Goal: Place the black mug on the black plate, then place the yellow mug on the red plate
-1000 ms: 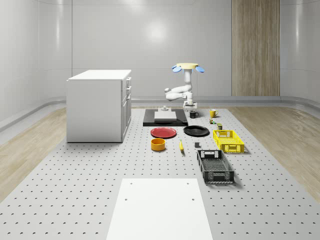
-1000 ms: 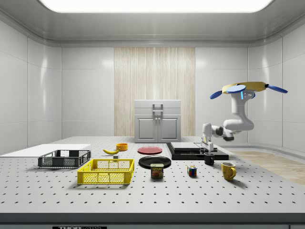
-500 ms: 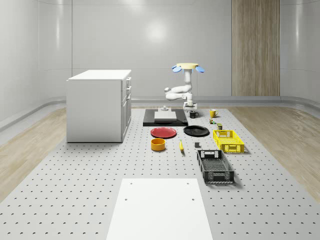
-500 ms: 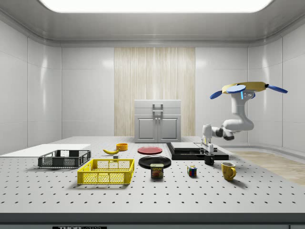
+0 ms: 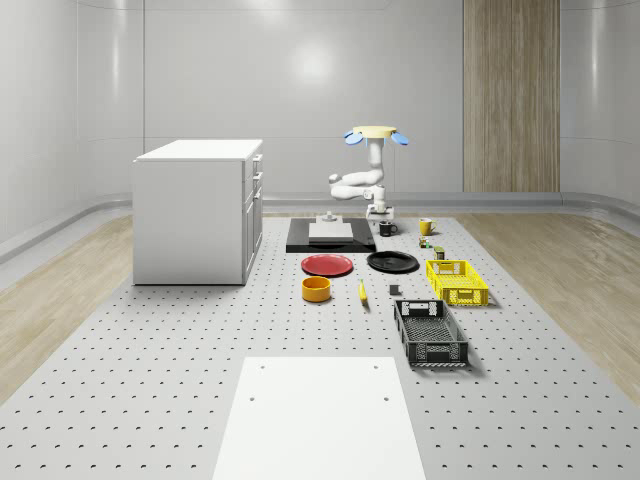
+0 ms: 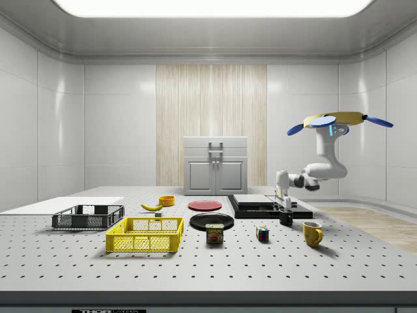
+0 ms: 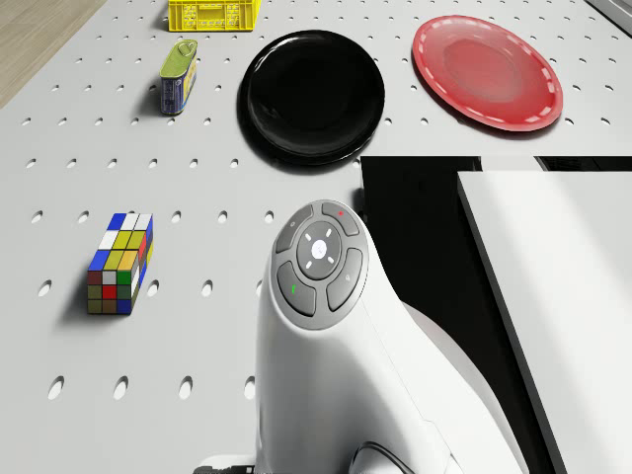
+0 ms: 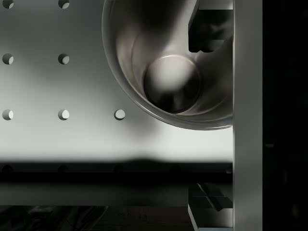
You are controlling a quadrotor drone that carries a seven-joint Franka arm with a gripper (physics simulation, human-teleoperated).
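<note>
My jaws stand wide over the black mug (image 6: 286,218), right of centre in the side view, on the worktop (image 6: 215,267). The drone (image 6: 339,120) hovers above. I'd centre the mug's wall between them and close squarely, then lift toward the black plate (image 6: 211,221).

Black mug (image 6: 286,218) upright beside slab; yellow mug (image 6: 312,233) nearby.

Simulated robotics test lab: a perforated table (image 5: 150,380) like an optical breadboard, bare grey panelled walls (image 5: 300,90), a white cabinet (image 5: 195,210), and scattered test props such as crates (image 5: 430,332).
</note>
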